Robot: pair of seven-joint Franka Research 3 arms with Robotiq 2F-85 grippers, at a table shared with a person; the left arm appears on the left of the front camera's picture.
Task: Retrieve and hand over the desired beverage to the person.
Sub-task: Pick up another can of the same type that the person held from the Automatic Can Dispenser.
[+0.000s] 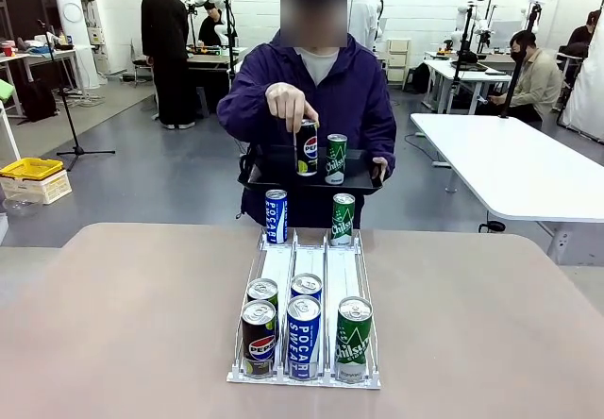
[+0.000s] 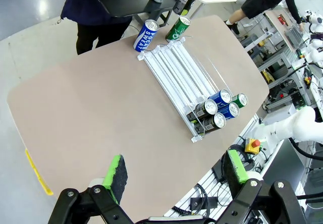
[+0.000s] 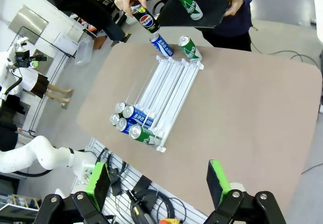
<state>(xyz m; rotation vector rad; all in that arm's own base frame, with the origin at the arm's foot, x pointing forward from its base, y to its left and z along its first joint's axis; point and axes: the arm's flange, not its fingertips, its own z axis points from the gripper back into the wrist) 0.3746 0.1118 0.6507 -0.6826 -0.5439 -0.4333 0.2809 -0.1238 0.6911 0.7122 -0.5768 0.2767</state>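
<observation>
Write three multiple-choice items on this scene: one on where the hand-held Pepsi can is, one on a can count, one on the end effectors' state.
1. Where is the Pepsi can gripped by the person's hand?
A. lying on the table
B. held up, close to the tray
C. on the floor

2. How many cans stand at the rack end nearest the robot?
A. five
B. three
C. eight

3. How do the left end effector and right end effector stand?
A. both shut on cans
B. one open, one shut
C. both open, empty

Answers:
1 B, the fingers hold the can by its top next to the tray.
2 A, two, two and one fill the three lanes.
3 C, the green pads stand wide apart with nothing between them.
</observation>
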